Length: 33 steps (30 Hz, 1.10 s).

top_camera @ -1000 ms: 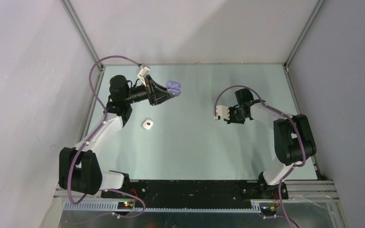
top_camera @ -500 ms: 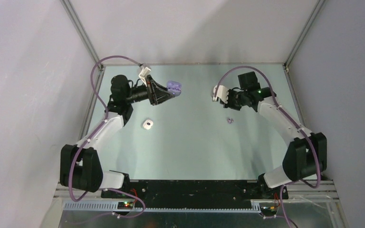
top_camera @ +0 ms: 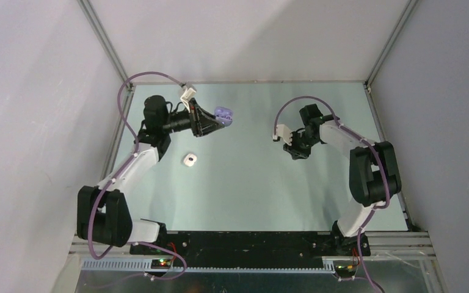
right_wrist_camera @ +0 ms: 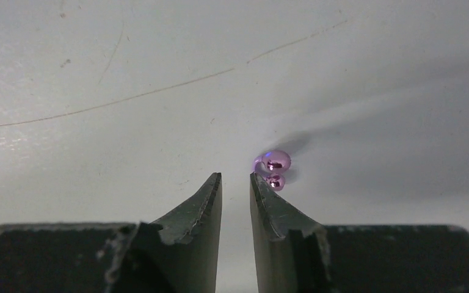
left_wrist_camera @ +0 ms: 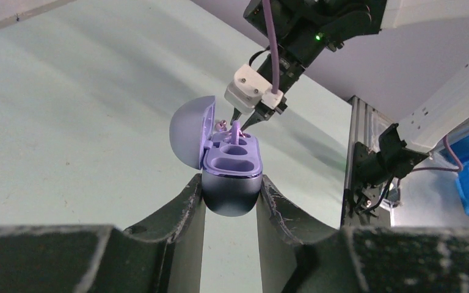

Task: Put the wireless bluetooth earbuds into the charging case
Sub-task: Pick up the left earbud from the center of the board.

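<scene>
My left gripper (left_wrist_camera: 229, 179) is shut on the rounded base of a purple charging case (left_wrist_camera: 232, 160), held above the table with its lid open. The near slot is empty. A purple stem stands at the far slot. From above, the case (top_camera: 223, 113) sits at the left gripper (top_camera: 219, 118), back left. My right gripper (right_wrist_camera: 235, 176) points down at the table, slightly open with nothing between its fingers. A purple earbud (right_wrist_camera: 275, 167) lies on the table just beyond and right of its right fingertip. The top view hides this earbud under the right gripper (top_camera: 297, 152).
A small white case (top_camera: 189, 160) lies closed on the table, in front of the left arm's wrist. Grey walls and metal frame posts (top_camera: 105, 41) close the table in at the back and both sides.
The right gripper lifted away toward the back, leaving the purple earbud on the table. It then came back down beside the earbud with its jaws parted. The left arm and case stayed put.
</scene>
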Each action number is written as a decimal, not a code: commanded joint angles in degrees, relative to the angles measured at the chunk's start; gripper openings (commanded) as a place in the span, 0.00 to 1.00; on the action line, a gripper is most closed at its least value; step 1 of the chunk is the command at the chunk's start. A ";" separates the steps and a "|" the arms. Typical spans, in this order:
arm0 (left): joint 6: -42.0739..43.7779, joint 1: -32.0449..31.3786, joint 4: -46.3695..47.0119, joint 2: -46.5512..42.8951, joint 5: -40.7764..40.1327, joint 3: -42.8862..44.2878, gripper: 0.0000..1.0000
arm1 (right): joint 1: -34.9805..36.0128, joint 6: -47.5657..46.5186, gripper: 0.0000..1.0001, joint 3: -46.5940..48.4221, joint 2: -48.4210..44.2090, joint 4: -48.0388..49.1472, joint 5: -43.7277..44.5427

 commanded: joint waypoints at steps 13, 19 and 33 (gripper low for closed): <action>4.93 0.10 -4.28 -4.49 0.01 0.85 0.00 | -0.81 -4.73 0.22 0.88 4.44 -0.19 3.58; 4.88 0.11 -4.42 -4.02 -0.19 1.28 0.00 | -0.80 -4.40 0.25 0.83 5.14 1.80 4.72; 5.03 0.20 -5.30 -2.78 -0.45 2.37 0.00 | -0.90 -4.19 0.34 0.84 5.41 6.45 5.76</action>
